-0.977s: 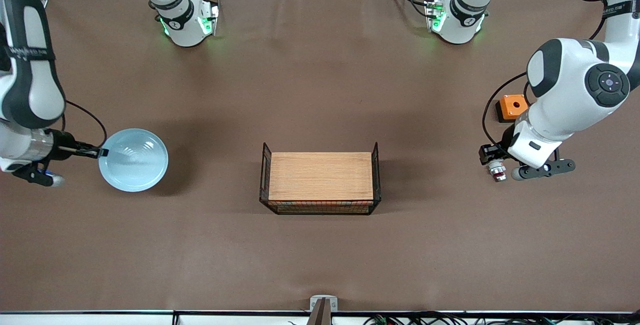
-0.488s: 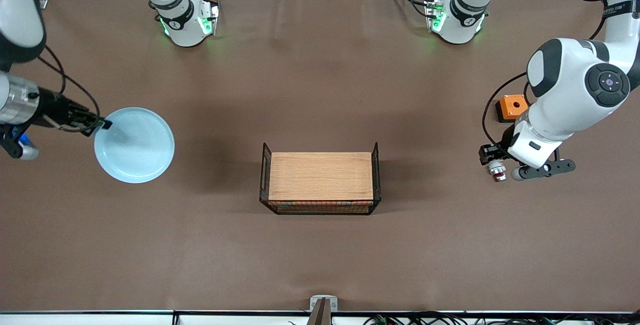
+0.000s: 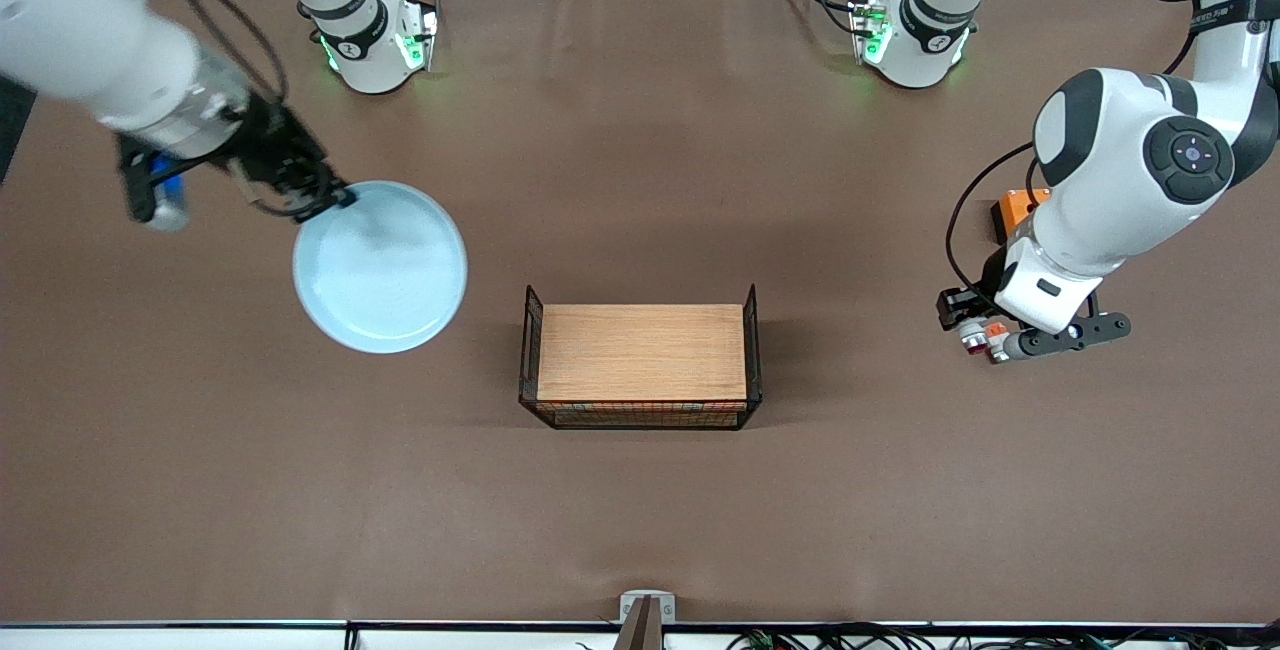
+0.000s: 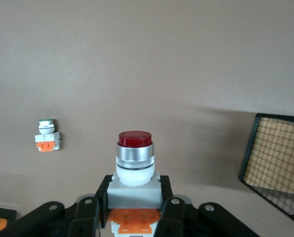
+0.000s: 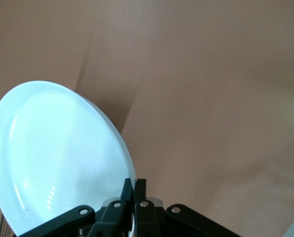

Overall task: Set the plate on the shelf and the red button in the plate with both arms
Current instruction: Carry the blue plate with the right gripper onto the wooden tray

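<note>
My right gripper [image 3: 335,200] is shut on the rim of the pale blue plate [image 3: 381,267] and holds it in the air over the table, beside the basket toward the right arm's end. In the right wrist view the plate [image 5: 58,158] stands pinched between the closed fingers [image 5: 135,190]. My left gripper [image 3: 965,325] is shut on the red button [image 3: 975,333] and holds it well above the table at the left arm's end. In the left wrist view the button [image 4: 134,165] points outward, red cap away from the fingers, grey body clamped.
A black wire basket with a wooden floor [image 3: 640,350] stands mid-table; its corner [image 4: 277,163] shows in the left wrist view. An orange square box [image 3: 1015,210] lies under the left arm. A similar white-and-orange part without a red cap [image 4: 48,136] lies on the cloth.
My right arm has lifted the plate and carried it toward the basket and slightly away from the front camera. My left gripper has kept hold of the red button and shifted a little toward the basket.
</note>
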Robot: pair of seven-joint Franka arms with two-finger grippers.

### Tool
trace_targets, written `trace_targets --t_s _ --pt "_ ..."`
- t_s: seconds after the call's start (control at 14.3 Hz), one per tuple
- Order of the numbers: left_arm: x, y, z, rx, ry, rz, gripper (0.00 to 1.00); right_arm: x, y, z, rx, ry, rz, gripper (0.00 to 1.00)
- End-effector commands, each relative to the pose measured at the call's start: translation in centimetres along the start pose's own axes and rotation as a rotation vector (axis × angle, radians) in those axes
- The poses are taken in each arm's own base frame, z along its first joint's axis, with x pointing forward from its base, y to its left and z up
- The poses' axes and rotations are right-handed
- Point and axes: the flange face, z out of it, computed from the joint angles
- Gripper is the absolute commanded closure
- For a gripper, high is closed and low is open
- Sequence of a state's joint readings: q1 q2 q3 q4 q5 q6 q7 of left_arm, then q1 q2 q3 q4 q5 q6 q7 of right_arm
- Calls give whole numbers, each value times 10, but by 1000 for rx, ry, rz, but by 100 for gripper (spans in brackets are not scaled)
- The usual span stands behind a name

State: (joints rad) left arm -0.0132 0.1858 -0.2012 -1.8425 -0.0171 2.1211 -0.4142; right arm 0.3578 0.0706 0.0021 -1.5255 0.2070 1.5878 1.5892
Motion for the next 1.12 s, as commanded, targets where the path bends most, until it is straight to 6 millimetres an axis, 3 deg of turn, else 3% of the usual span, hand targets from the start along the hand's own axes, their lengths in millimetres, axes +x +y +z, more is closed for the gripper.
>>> trace_targets --t_s 0.0,0.28,0.56,0.84,1.05 --pt "-4 20 -23 -9 -4 -41 65 -40 -16 11 46 9 104 100" --pt "-12 51 -41 -23 -9 -120 65 -112 -25 51 51 69 210 100" --pt "-38 95 -49 -28 -42 -246 65 -167 -39 81 115 70 333 100" --pt "-69 147 -47 -31 -51 -293 65 -203 -52 126 126 134 432 100" --pt "-70 171 -45 -47 -63 -340 65 -230 -60 162 138 179 479 100"
